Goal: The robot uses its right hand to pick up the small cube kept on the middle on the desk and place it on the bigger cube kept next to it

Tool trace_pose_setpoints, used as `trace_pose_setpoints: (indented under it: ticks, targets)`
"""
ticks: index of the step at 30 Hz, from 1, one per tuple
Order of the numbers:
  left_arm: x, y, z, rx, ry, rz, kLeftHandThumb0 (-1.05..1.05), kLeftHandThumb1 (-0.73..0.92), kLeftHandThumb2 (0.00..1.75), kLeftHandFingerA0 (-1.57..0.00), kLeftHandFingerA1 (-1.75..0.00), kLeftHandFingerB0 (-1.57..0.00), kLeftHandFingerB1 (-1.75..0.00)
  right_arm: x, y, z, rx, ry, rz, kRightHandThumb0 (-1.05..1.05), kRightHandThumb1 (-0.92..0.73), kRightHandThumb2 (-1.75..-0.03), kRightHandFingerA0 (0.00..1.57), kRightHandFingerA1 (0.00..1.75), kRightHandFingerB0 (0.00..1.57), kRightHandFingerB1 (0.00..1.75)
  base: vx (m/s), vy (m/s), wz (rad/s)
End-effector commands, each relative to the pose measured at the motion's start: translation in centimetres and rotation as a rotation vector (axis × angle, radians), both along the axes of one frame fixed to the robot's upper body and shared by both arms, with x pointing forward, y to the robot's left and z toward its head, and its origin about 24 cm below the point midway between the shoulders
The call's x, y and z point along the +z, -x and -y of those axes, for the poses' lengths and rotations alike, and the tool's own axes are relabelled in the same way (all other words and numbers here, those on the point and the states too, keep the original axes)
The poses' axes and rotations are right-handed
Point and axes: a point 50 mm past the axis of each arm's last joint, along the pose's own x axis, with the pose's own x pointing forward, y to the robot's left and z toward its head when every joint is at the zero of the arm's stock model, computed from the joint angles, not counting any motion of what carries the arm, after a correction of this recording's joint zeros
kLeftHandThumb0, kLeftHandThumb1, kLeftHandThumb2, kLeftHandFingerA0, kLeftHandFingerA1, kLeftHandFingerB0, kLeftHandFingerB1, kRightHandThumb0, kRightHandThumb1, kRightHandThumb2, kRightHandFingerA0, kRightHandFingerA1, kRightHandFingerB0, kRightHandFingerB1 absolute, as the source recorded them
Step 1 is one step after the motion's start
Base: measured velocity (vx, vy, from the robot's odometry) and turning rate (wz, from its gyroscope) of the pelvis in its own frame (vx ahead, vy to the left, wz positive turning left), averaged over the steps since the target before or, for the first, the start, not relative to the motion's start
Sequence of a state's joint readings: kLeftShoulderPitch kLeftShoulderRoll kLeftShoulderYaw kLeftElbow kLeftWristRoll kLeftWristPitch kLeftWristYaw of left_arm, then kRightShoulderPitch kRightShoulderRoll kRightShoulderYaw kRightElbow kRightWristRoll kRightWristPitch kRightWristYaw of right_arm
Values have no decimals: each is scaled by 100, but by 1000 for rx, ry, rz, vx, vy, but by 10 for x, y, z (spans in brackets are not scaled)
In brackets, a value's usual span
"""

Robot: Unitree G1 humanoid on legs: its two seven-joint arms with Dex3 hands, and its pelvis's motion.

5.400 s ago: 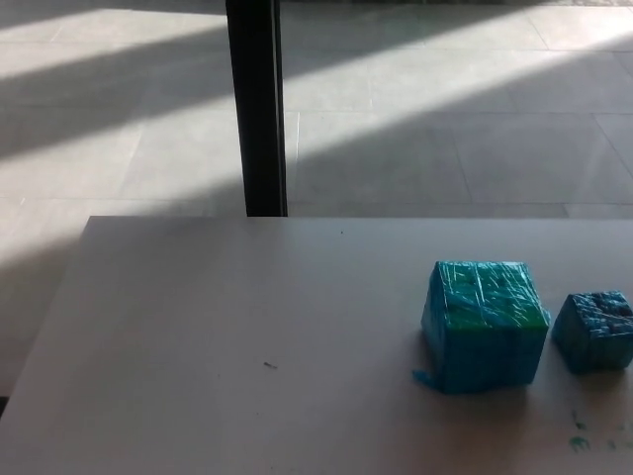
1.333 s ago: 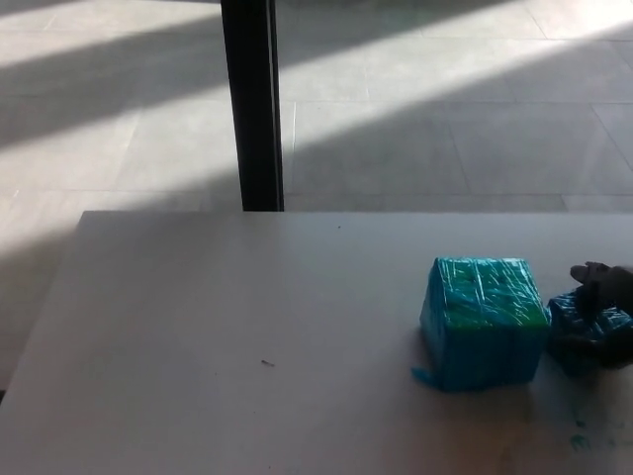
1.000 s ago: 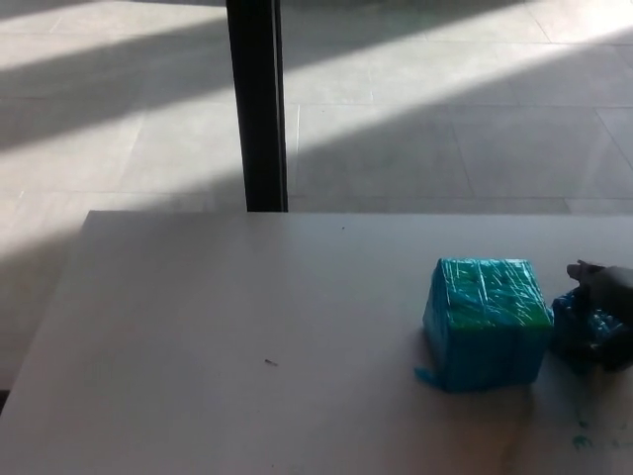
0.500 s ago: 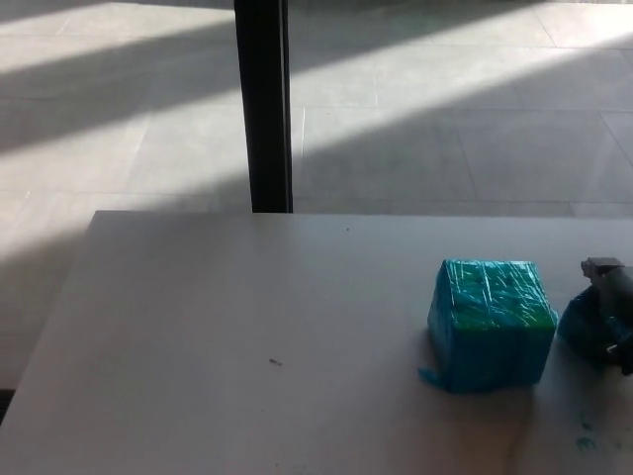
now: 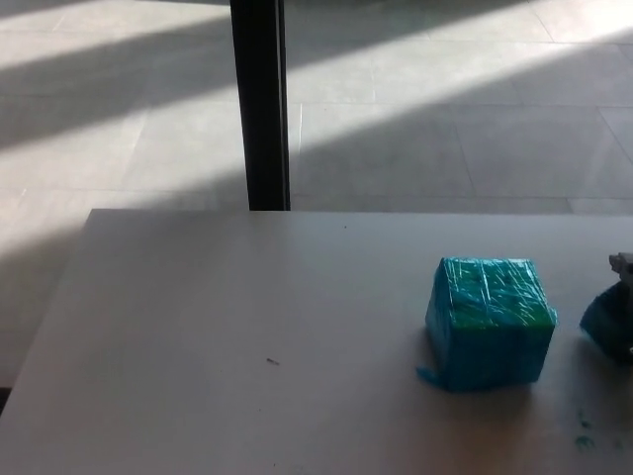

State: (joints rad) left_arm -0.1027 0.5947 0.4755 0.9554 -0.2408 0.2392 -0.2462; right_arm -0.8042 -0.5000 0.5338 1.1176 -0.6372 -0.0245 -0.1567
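The bigger cube point(image 5: 490, 322), wrapped in blue-green tape, stands on the pale desk point(image 5: 247, 327) at the right. Just to its right, the small blue cube point(image 5: 601, 319) is cut off by the picture's right edge. Only a sliver of my right hand point(image 5: 622, 263) shows at that edge, over and around the small cube, and it appears shut on it. A narrow gap separates the small cube from the bigger one. Whether the small cube rests on the desk or hangs just above it cannot be told. My left hand does not show.
A black post point(image 5: 259, 99) rises behind the desk's far edge, left of centre. Beyond is a tiled floor point(image 5: 445, 119) with bands of sunlight. Small green marks point(image 5: 584, 435) dot the desk near the front right. The desk's left edge runs diagonally.
My right hand came in from the right and closed around the small cube. Hand and cube have since shifted right, mostly out of the picture. The camera wobbled slightly.
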Motion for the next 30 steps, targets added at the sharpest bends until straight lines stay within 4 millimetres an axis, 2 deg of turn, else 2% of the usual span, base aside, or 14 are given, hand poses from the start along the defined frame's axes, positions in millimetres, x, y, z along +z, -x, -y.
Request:
trace_pose_setpoints:
  ticks: [1,2,4,5,6,8,9,11,12,14,20,26,29,30]
  targets:
    - [8,3,-6,6,-35,-1,-101,91,69,-45,-64,-42,-43,19,1,12,35,-12,87,-34,-78,-70,81,152,79,59,0,0,0]
    - [9,3,-7,2,-40,-6,-97,69,114,-44,-66,-39,-53,25,0,13,43,-18,103,-34,-77,-77,83,158,81,79,0,0,0]
    - [9,3,-8,9,-34,-4,-99,70,114,-44,-64,-39,-52,36,-2,15,50,-47,131,-30,-75,-85,85,170,78,63,0,0,0]
    - [9,3,-8,14,-24,-2,-101,91,67,-46,-60,-41,-40,46,-3,16,58,-67,157,-29,-73,-86,82,173,72,106,0,0,0]
    - [9,4,-8,15,-24,-4,-99,70,115,-44,-65,-38,-52,52,-4,16,62,-73,168,-28,-74,-84,82,173,72,111,0,0,0]
    - [8,4,-9,13,-21,-2,-95,69,114,-39,-64,-33,-51,61,-5,16,67,-78,191,-26,-73,-84,81,172,67,139,0,0,0]
    - [8,4,-9,13,-25,-4,-100,92,68,-45,-60,-41,-41,67,-6,17,73,-82,204,-29,-74,-80,79,172,75,111,0,0,0]
    - [8,5,-9,12,-27,-4,-101,71,116,-40,-63,-34,-50,85,-8,17,83,-91,255,-25,-69,-82,80,173,69,140,0,0,0]
    - [9,5,-9,10,-28,-5,-101,91,68,-45,-61,-40,-41,91,-8,17,85,-100,268,-26,-70,-77,83,169,79,88,0,0,0]
    - [8,5,-9,13,-32,-8,-99,70,114,-43,-66,-39,-53,104,-8,15,113,-135,316,-26,-61,-87,106,165,81,124,0,0,0]
    - [9,6,-9,11,-44,-17,-100,92,69,-47,-64,-42,-42,126,-6,0,201,-127,351,-27,-63,-74,87,170,90,86,0,0,0]
    - [8,7,-9,14,-39,-17,-100,71,115,-44,-65,-39,-52,137,1,-24,309,-181,361,-20,-60,-89,101,174,68,147,0,0,0]
    - [8,7,-9,21,-29,-10,-102,92,68,-45,-63,-41,-42,140,5,-34,346,-211,340,-22,-59,-94,83,174,74,149,0,0,0]
    - [7,7,-9,17,-34,-13,-102,92,70,-46,-63,-43,-43,140,5,-37,353,-213,333,-23,-64,-75,88,170,88,92,0,0,0]
